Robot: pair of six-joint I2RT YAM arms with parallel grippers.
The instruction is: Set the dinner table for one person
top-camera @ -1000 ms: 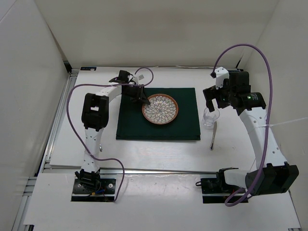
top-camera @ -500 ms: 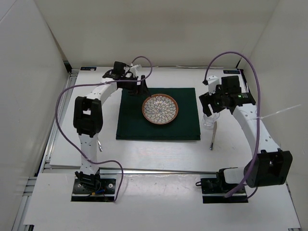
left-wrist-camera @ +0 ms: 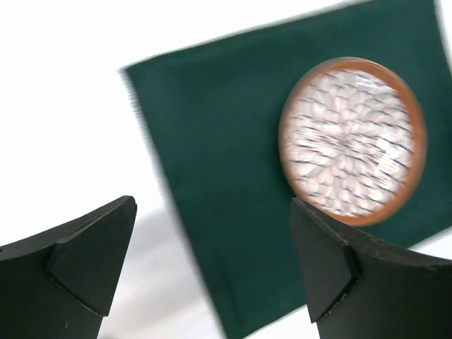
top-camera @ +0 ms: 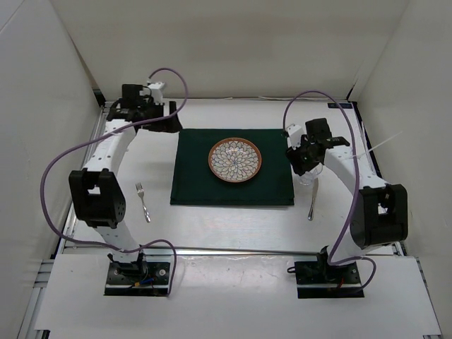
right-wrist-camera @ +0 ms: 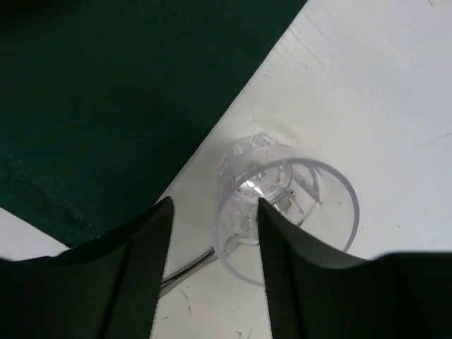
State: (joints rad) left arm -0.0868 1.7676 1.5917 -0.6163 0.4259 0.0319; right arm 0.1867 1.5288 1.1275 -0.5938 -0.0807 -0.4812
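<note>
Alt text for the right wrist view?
A clear glass stands on the white table just off the corner of a dark green mat. The right gripper is closing, the glass's near rim showing between its fingers.

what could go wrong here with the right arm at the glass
The right gripper straddles one wall of the clear glass; such a thin rim pinch might slip or tip it. The glass stands close to the metal utensil and the green mat, so dragging it could knock the utensil askew.
</note>
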